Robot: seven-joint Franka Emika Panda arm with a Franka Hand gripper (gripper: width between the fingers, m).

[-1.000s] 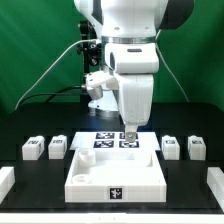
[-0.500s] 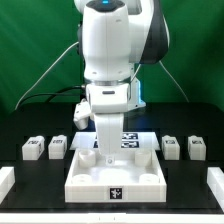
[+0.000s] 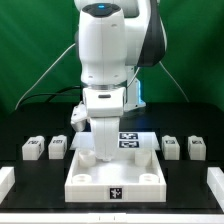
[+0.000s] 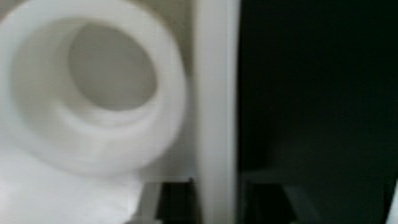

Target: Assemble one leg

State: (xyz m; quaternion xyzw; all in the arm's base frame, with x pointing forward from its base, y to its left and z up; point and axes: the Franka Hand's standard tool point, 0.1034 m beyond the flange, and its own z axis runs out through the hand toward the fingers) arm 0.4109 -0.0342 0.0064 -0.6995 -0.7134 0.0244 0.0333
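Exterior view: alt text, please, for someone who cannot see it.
A white robot arm reaches down, its gripper low over the square top's far corner on the exterior view's left. Two small tagged legs sit on the black table either side of the top.

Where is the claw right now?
The claw is astride the square top's far wall, beside the corner socket on the exterior view's left, near the closest leg; the wrist view shows that socket up close.
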